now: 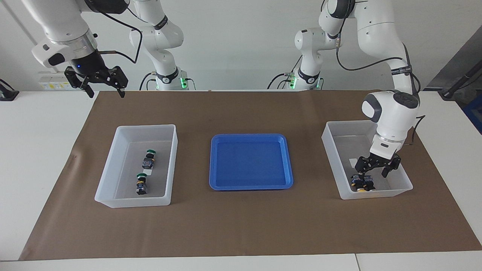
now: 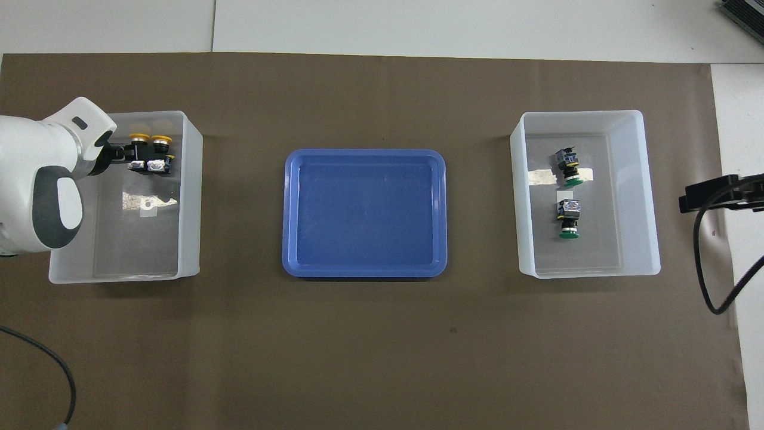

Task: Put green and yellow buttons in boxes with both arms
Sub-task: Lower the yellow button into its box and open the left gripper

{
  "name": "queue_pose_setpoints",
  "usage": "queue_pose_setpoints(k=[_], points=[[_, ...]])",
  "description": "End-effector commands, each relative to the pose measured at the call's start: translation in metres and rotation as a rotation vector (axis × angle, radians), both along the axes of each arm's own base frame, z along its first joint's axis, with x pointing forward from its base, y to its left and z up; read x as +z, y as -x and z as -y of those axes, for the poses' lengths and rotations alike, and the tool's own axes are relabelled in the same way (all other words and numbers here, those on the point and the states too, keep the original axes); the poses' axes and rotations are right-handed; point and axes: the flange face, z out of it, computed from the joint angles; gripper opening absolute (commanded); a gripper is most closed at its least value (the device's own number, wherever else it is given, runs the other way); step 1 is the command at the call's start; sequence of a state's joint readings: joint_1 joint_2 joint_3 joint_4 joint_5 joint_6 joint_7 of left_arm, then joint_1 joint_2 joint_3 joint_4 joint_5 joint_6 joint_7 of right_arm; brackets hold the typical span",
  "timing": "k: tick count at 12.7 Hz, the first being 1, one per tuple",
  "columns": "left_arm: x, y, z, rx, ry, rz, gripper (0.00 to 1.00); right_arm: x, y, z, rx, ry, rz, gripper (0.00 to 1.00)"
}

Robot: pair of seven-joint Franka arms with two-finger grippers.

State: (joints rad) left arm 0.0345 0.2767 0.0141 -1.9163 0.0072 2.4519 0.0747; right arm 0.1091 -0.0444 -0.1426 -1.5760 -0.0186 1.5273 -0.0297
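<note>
Two green buttons (image 1: 149,159) (image 1: 141,184) lie in the box (image 1: 147,127) toward the right arm's end; the overhead view shows them (image 2: 568,168) (image 2: 568,220) in that box (image 2: 650,197). Two yellow buttons (image 1: 362,183) lie side by side in the other box (image 1: 331,150), against its wall farthest from the robots, as the overhead view shows (image 2: 140,138) (image 2: 160,140) (image 2: 190,197). My left gripper (image 1: 372,174) is open, down inside this box, just over the yellow buttons. My right gripper (image 1: 105,90) is open and empty, raised high over the table's edge.
A shallow blue tray (image 1: 213,162) (image 2: 289,215) lies empty between the two boxes on the brown mat. A small white label (image 2: 146,203) lies on the floor of the yellow buttons' box.
</note>
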Motion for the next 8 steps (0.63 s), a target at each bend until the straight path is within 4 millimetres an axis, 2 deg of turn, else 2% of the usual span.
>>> queue_pose_setpoints(k=[1,2,5,7,8], points=[[0.064,0.037,0.014,-0.033,-0.006,-0.096,1.0,0.011,0.003,0.003,-0.016,-0.036,-0.003,1.0],[0.082,0.049,0.039,-0.064,-0.005,-0.125,1.0,0.011,0.003,0.004,-0.017,-0.035,-0.003,1.0],[0.125,0.088,0.084,-0.11,-0.003,-0.116,1.0,0.008,0.003,0.002,-0.012,-0.028,-0.007,1.0],[0.146,0.104,0.093,-0.115,-0.004,-0.14,1.0,0.007,0.003,0.003,-0.013,-0.03,-0.005,1.0],[0.161,0.104,0.094,-0.12,-0.008,-0.151,1.0,0.007,0.004,0.003,-0.013,-0.03,-0.005,1.0]])
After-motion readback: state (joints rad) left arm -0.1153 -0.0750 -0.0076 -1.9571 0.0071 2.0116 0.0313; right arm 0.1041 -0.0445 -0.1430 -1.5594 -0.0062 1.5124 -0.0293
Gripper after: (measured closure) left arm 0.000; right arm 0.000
